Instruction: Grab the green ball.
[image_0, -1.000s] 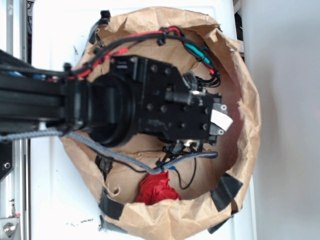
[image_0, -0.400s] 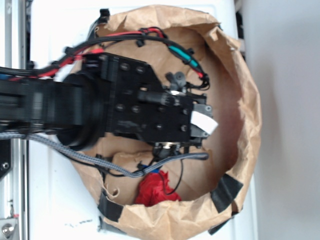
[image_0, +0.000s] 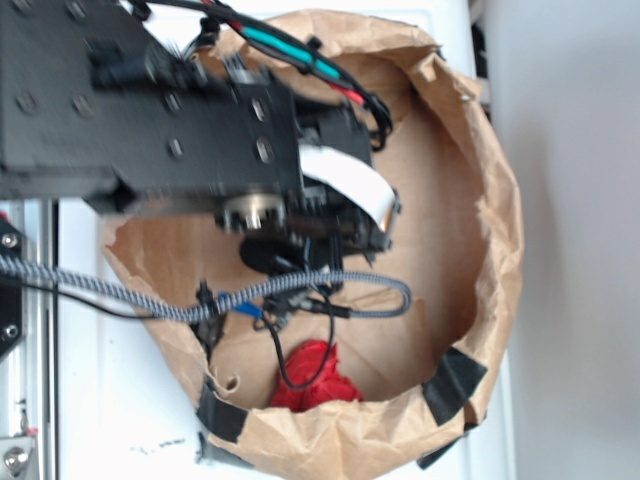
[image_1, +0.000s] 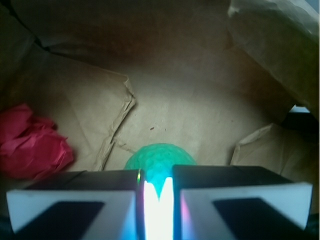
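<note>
The claw (image_1: 158, 212) hung empty above the green ball (image_1: 159, 162) in the brown paper nest (image_1: 200, 115), red wad (image_1: 32, 150) nearby.

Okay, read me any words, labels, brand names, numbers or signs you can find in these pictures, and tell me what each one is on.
None: no view shows readable text.
The white tag on the gripper looks blank.
The black arm housing shows only screws, and is blurred.
The brown paper bag, the green ball and the red paper wad carry no print.
</note>
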